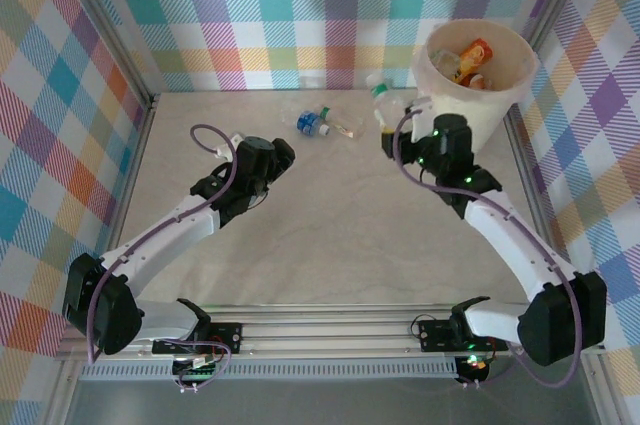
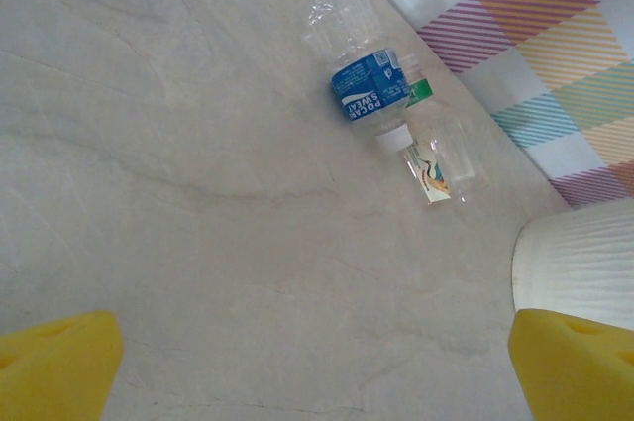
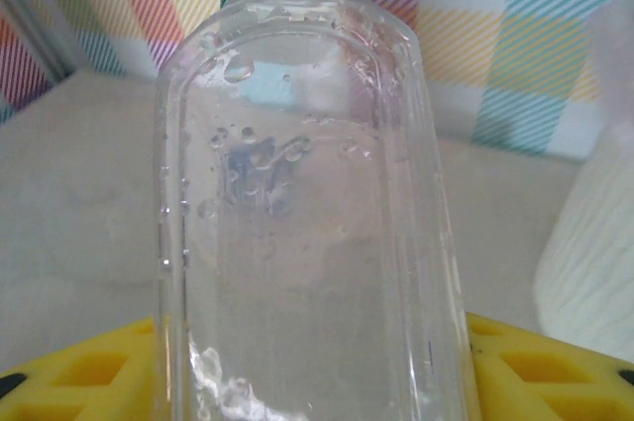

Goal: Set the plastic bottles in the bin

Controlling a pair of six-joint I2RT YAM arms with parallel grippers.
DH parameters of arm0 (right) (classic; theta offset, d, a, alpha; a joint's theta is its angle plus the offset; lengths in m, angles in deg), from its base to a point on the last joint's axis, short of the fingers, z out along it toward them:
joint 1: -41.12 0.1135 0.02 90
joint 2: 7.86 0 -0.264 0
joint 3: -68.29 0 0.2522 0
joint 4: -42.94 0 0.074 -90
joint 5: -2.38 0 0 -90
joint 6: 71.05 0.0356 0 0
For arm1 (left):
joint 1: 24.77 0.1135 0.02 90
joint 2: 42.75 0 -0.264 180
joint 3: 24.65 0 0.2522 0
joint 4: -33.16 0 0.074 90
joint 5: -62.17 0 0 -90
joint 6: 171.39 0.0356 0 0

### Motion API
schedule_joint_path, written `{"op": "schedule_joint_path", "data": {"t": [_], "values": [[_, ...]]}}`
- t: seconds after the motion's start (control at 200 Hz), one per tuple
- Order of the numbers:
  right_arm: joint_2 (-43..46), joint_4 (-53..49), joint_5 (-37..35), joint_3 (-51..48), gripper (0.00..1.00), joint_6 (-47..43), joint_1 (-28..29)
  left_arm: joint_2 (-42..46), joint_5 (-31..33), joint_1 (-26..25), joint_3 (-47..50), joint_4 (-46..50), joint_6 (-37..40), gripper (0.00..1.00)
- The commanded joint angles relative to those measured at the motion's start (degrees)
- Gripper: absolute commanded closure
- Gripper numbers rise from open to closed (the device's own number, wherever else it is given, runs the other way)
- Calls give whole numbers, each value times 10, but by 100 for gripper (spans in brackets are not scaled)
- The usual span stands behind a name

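**Bin part-filled; one bottle in the jaws, two loose on the table**

Top view. The bin [image 1: 495, 105] stands at the 1 o'clock corner of the table [image 1: 330, 235]. Several binned bottles [image 1: 470, 60] lie inside, orange among them; the count is not readable. That share looks done.

Right jaws are clamped on a green-banded bottle [image 3: 297, 193], clear, with its neck pointing away from the wrist. It appears lifted at the bin's 9 o'clock side, just outside the rim and not yet over the opening. Judged: carry step, drop to come.

Left jaws are wide apart with nothing between them, over bare table at about 10 o'clock of centre.

Left to do: two bottles at 12 o'clock near the far wall. A blue-label bottle [image 2: 369, 94] lies there with a small clear bottle [image 2: 441, 154] just beside it; touching or not, cannot tell. The left jaws face that way, so they seem the likely next pick.
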State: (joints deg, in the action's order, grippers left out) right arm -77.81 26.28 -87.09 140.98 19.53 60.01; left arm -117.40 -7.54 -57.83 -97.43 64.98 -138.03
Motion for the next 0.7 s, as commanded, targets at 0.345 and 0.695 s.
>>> {"op": "schedule_joint_path", "data": {"t": [0.345,0.695], "values": [[-123,-121,46,259,58,0,-131,43,43,9,17,29,-23,0],[-280,-303,47,485,57,1,-219,94,80,15,49,55,-28,0]]}}
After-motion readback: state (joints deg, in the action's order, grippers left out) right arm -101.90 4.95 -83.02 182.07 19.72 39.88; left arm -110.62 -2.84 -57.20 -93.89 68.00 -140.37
